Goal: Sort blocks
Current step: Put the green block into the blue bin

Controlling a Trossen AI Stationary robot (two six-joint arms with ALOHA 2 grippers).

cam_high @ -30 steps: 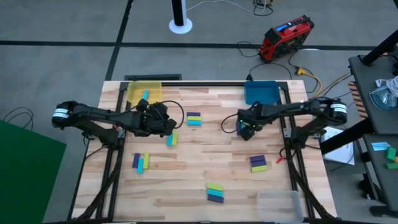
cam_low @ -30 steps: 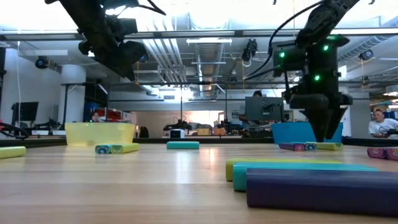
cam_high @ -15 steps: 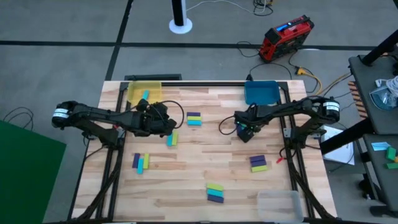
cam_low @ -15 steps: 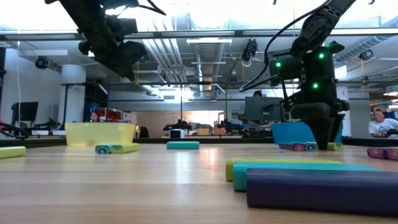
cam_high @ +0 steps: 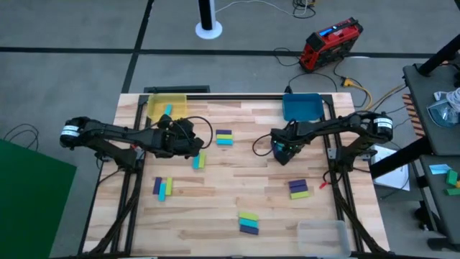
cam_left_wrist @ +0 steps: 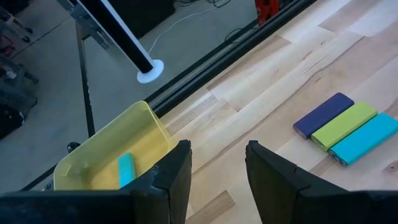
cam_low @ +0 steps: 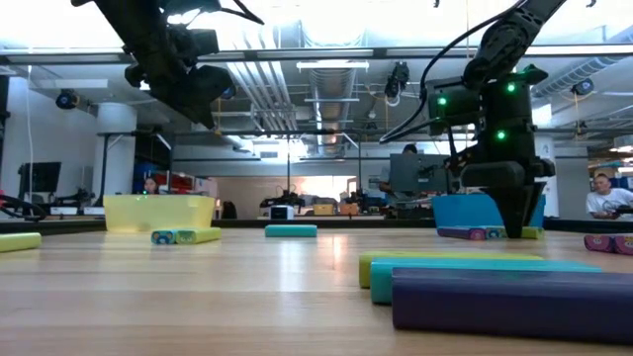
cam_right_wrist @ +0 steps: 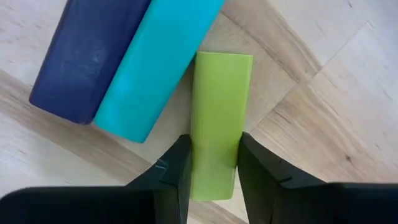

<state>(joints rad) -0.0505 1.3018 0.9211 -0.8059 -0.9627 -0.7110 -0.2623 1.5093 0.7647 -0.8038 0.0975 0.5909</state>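
Your right gripper (cam_right_wrist: pixel 212 163) is down on the table, fingers pressed to both long sides of the yellow-green block (cam_right_wrist: pixel 219 118). A cyan block (cam_right_wrist: pixel 163 62) touches that block's corner, with a purple block (cam_right_wrist: pixel 87 56) alongside; bare wood lies on the other side. Your left gripper (cam_left_wrist: pixel 217 171) hangs parted and empty near the yellow bin (cam_left_wrist: pixel 118 155).

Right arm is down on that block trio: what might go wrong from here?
1. The right gripper straddles the green block, whose corner touches the cyan block; lifting may drag the cyan and purple block out of place.
2. The fingers sit near the block's end, so it may tilt or slip when raised.
3. The left gripper hangs open over the table near the yellow bin; both arms heading for the bins might cross.
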